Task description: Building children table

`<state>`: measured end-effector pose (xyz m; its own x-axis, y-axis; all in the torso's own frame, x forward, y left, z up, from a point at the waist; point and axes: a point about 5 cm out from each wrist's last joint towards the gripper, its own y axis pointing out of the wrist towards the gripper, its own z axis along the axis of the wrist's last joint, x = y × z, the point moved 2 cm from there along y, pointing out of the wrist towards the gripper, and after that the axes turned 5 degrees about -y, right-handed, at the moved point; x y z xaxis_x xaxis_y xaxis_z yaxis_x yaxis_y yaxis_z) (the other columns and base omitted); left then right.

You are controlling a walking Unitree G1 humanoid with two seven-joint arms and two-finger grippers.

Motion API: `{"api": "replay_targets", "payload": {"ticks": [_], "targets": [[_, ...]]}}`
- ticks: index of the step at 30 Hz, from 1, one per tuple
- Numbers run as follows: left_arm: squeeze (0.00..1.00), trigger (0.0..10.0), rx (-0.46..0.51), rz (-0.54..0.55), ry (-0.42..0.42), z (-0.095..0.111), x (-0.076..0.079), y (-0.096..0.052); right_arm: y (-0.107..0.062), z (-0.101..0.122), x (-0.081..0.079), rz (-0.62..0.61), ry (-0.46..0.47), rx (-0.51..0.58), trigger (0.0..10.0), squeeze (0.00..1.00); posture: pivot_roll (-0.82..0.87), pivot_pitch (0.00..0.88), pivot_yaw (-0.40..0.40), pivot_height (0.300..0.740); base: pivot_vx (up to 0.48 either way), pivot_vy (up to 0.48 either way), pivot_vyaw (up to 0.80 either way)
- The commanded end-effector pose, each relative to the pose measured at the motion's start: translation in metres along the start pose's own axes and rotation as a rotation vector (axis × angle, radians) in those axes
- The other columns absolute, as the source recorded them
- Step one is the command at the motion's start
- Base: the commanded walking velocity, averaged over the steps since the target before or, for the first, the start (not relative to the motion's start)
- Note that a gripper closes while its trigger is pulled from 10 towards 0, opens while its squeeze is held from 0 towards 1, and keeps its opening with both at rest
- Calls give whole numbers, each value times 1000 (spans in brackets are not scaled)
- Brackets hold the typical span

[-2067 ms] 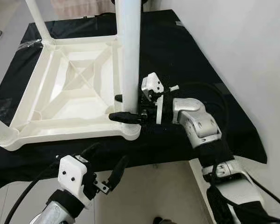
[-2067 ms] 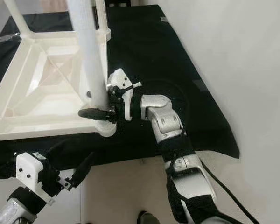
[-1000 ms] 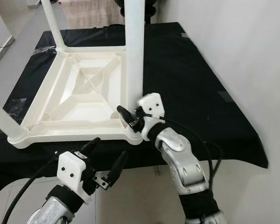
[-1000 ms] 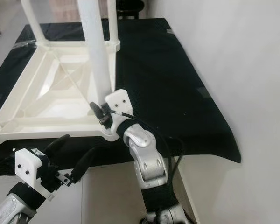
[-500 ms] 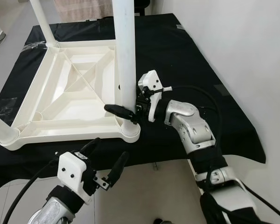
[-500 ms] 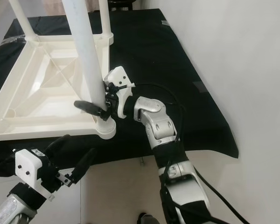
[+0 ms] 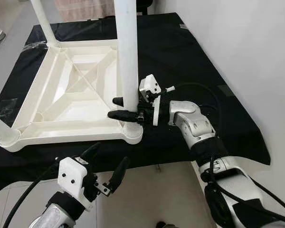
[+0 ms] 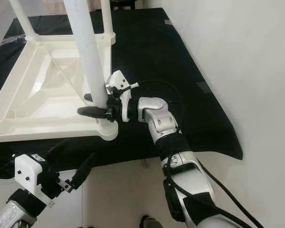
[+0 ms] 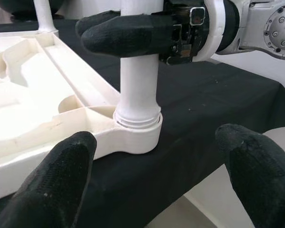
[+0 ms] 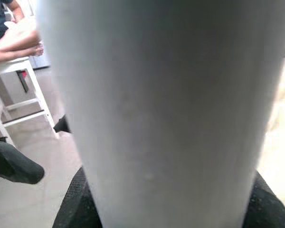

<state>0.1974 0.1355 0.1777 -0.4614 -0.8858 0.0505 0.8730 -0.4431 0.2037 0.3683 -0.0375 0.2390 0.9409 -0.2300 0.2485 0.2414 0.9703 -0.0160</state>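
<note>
A white plastic children's table (image 7: 71, 130) lies upside down on a black cloth. A white table leg (image 7: 127, 57) stands upright in the socket (image 9: 137, 130) at the near right corner. My right gripper (image 7: 114, 108) is shut on this leg just above the socket, one black finger on each side. In the right wrist view the leg (image 10: 156, 104) is pressed close between the fingers. My left gripper (image 7: 110, 154) hangs open below the table's front edge, and its wrist view looks at the socket from between its spread fingers (image 9: 61, 175).
Three more legs stand on the table, one at the far left corner (image 7: 42, 21), one at the near left corner (image 7: 0, 128) and one at the far right corner. The black cloth (image 7: 204, 71) ends at a white wall on the right. A person's leg (image 10: 14, 42) rests on a white stool beyond.
My right gripper has turned on the leg, from a tilted hold to a level one, staying just above the socket. The left gripper has stayed open below the table edge.
</note>
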Motion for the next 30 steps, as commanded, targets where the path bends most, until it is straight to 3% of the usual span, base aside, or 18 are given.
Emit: {"api": "replay_targets", "payload": {"ticks": [1,3,4,6,7,8,9,10,12,14,20,21,25,26,28,29,30], "targets": [[0,10000,-7,1,3,-1,1,-2,-8,-10,5,-87,20,-25,0,0,50,246,-14,740,0,0,0],[0,10000,-6,2,3,-1,1,-2,-22,-15,12,-243,31,-38,0,0,45,247,-18,740,0,0,0],[0,10000,-6,2,3,-1,1,-2,-22,-15,12,-243,31,-38,0,0,45,247,-18,740,0,0,0],[0,10000,-4,2,4,0,1,-3,-33,-27,12,-431,65,-65,0,0,39,252,-24,740,0,0,0],[0,10000,-4,2,4,0,1,-3,-33,-27,12,-431,65,-65,0,0,39,252,-24,740,0,0,0],[0,10000,-3,2,4,0,0,-3,-38,-36,9,-665,104,-68,0,0,21,256,-23,740,0,0,0],[0,10000,-2,2,5,1,-1,-3,-44,-51,-4,-859,151,-110,0,0,14,257,-20,740,0,0,0],[0,10000,-2,2,5,1,-1,-3,-44,-51,-4,-859,151,-110,0,0,14,257,-20,740,0,0,0],[0,10000,-1,1,6,1,-2,-3,-35,-67,-45,-902,158,-167,0,0,21,259,-17,740,0,0,0],[0,10000,-1,2,8,0,-3,-2,-13,-73,-65,-795,184,-154,0,0,16,242,-9,740,0,0,0],[0,10000,-1,2,8,-1,-3,0,-4,-67,-53,-780,136,-139,0,0,28,235,-11,740,0,0,0],[0,10000,0,2,9,-1,-3,0,-1,-66,-53,-772,139,-145,10000,0,34,236,-10,740,0,0,0],[0,10000,2,10,16,-1,-4,0,6,-57,-53,-682,115,-114,10000,0,40,232,-6,740,0,0,0],[0,10000,3,12,18,-1,-4,0,8,-49,-49,-608,125,-71,10000,1000,50,229,-12,740,0,0,0],[0,10000,4,13,20,-1,-5,1,8,-32,-42,-435,157,15,10000,1000,53,229,-14,740,0,0,0],[0,10000,4,13,20,-1,-5,1,8,-32,-42,-435,157,15,10000,1000,53,229,-14,740,0,0,0],[0,10000,4,13,20,-1,-4,1,8,-24,-41,-349,139,43,10000,1000,53,227,-15,740,0,0,0]]}}
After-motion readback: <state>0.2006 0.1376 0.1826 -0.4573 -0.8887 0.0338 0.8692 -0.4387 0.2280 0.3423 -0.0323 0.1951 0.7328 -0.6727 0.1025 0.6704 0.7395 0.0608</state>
